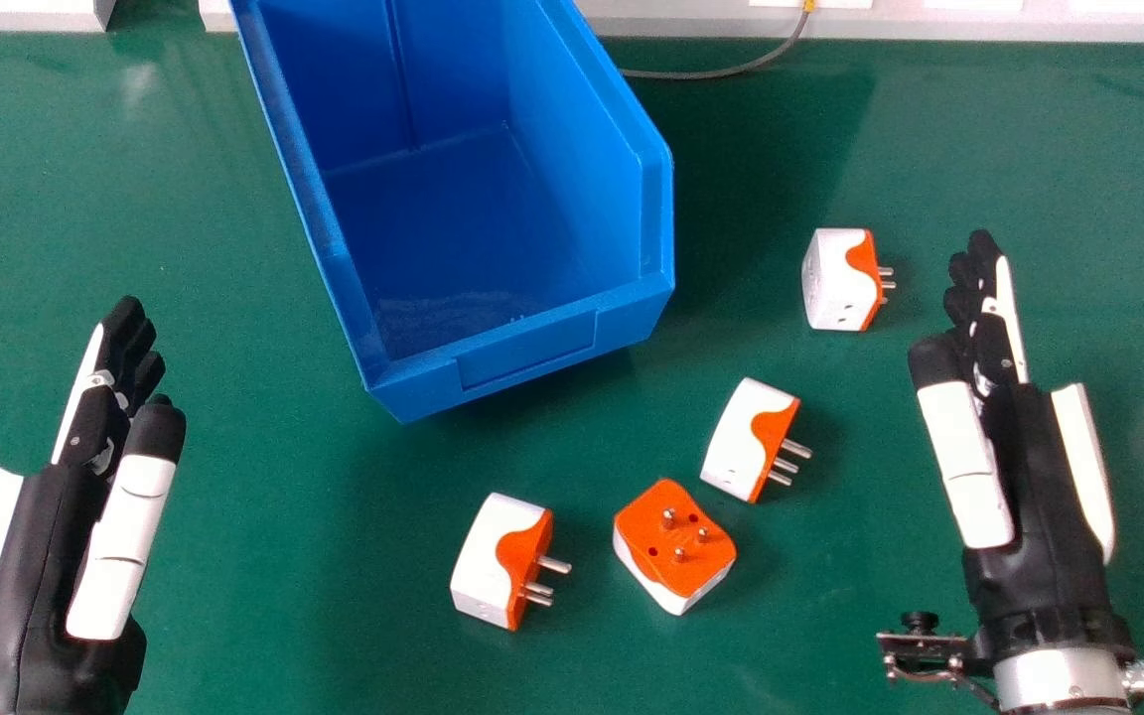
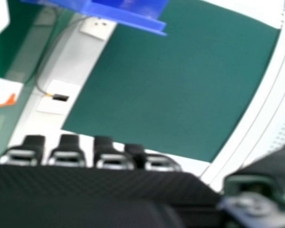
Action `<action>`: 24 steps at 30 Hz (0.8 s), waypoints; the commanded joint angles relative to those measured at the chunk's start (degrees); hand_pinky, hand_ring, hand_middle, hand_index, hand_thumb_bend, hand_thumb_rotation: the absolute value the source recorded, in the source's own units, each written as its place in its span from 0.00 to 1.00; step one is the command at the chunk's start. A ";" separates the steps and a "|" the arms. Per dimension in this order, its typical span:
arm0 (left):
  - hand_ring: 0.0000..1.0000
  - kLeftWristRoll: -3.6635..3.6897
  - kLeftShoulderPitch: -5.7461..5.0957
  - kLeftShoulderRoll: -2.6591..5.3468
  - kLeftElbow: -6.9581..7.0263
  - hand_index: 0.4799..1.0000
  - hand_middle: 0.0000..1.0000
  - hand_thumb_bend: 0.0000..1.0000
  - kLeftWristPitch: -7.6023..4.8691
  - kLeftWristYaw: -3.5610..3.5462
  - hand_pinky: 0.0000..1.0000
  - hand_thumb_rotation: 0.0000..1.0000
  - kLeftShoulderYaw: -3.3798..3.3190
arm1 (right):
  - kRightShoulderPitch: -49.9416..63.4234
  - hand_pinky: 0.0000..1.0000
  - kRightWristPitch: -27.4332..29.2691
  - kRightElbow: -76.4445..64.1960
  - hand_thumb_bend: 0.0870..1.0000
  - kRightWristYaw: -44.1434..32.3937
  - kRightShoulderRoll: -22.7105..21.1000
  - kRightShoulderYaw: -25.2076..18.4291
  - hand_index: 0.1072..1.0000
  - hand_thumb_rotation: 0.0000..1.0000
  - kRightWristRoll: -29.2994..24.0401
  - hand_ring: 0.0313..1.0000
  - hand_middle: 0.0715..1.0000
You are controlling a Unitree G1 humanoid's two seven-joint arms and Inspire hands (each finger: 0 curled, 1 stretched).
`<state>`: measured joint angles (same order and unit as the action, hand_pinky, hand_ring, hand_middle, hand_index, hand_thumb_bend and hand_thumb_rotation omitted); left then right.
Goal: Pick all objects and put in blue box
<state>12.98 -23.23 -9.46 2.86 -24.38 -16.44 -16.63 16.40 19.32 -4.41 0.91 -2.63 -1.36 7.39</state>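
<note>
The green bench [image 1: 254,616] carries everything; its far edge runs behind the big open-topped blue plastic box [image 1: 527,350], whose low front wall faces the robot. All four objects lie outside that box, so the step in hand looks to be the first pick.

The black and white right hand [image 1: 1034,467] is over the bench's right side, fingers straight and thumb wide, holding nothing. The matching left hand [image 1: 61,516], over the left side, is just as wide and unladen.

The four white and orange plastic plug adapters look alike in size. One [image 1: 835,278] sits farthest toward the bench's far edge, between box and right hand, pins toward that hand. Another [image 1: 749,437] lies nearer the robot, pins also to the right; just beside it, one [image 1: 671,546] rests pins up. The last [image 1: 493,561] lies nearer the left side, pins to the right.

The farthest adapter suits the right hand best. I would come down from above, fingers past its far side and thumb on the near one, squeezing the white body and keeping the palm off the pins. Lift above the box's rim before crossing, and let go low over its floor so nothing bounces out.
</note>
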 commanded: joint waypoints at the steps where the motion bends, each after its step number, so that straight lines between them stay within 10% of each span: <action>1: 1.00 0.08 -0.06 -0.08 0.49 0.95 1.00 0.79 -1.46 -0.13 1.00 0.88 -0.06 | -0.18 1.00 0.73 -1.53 0.49 0.43 -0.35 -0.09 1.00 1.00 0.11 1.00 1.00; 14: 0.99 0.02 -0.05 0.13 0.71 0.93 0.99 0.79 -1.30 0.32 0.99 0.88 0.10 | -0.81 0.99 -0.33 -1.82 0.51 0.97 -0.43 -0.34 1.00 1.00 0.90 1.00 1.00; 24: 0.99 0.20 -0.92 0.28 3.40 0.95 0.99 0.78 0.98 1.43 0.99 0.88 0.19 | -4.27 1.00 -4.66 -3.85 0.51 1.95 -3.42 -1.00 1.00 0.96 6.46 1.00 1.00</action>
<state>13.01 -23.62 -9.28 4.54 -23.42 -15.36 -16.24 13.56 14.70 -6.50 2.59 -5.05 -1.69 13.66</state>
